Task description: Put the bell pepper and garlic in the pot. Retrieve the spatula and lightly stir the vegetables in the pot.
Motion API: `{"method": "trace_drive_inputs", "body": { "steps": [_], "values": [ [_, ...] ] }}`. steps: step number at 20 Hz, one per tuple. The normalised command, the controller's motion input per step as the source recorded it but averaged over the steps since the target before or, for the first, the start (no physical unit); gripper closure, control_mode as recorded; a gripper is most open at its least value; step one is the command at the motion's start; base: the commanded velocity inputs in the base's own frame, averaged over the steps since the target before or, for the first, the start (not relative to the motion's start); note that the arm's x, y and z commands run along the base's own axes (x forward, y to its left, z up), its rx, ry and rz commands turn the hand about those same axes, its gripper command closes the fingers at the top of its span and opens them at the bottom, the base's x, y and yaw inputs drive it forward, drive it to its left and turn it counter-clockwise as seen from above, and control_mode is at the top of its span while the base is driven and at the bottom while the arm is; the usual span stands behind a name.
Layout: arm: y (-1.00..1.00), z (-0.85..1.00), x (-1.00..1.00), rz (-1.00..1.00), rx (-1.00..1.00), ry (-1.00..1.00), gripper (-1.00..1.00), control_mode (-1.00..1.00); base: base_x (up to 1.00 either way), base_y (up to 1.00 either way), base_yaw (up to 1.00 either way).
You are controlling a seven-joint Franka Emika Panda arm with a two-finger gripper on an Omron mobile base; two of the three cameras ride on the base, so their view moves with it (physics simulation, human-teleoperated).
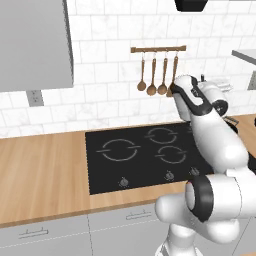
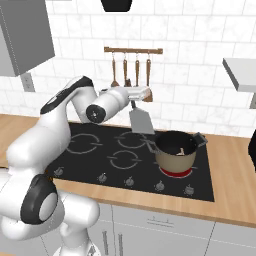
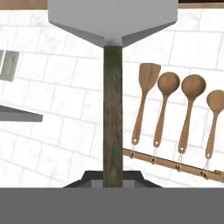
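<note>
The gripper (image 2: pixel 134 101) is clenched on the spatula's (image 2: pixel 140 120) dark handle, and the grey blade hangs down over the hob (image 2: pixel 100 150), up and to the left of the pot (image 2: pixel 175 150). The hand view looks along the handle to the blade (image 3: pixel 113 19), with the wooden spoons (image 3: pixel 175 109) on the wall rail beside it. The pot sits on the hob's right front ring, which glows red. Something pale lies inside the pot, perhaps the garlic; the pepper cannot be made out. So the vegetables seem to be in and the spatula is fetched. What is left, by my reckoning, is to carry the blade over the pot, lower it in and stir lightly
</note>
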Motion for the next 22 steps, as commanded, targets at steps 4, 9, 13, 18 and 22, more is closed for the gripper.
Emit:
{"method": "trace_drive_inputs", "body": {
  "steps": [4, 9, 13, 18, 22],
  "values": [
    [-0.64, 0.0, 0.19, -0.09, 0.0, 0.13, 1.0, -1.0, 0.0, 0.0, 0.0],
    [-0.33, -0.05, 0.2, -0.02, 0.0, 0.1, 1.0, -1.0, 0.0, 0.0, 0.0],
    [-0.43, -0.04, 0.2, -0.04, 0.02, 0.08, 1.0, -1.0, 0.0, 0.0, 0.0],
    [-0.45, 0.0, 0.12, -0.05, 0.11, 0.0, 1.0, -1.0, 0.0, 0.0, 0.0],
    [-0.42, -0.07, 0.16, -0.01, 0.13, 0.0, 1.0, -1.0, 0.0, 0.0, 0.0]
  ]
}}
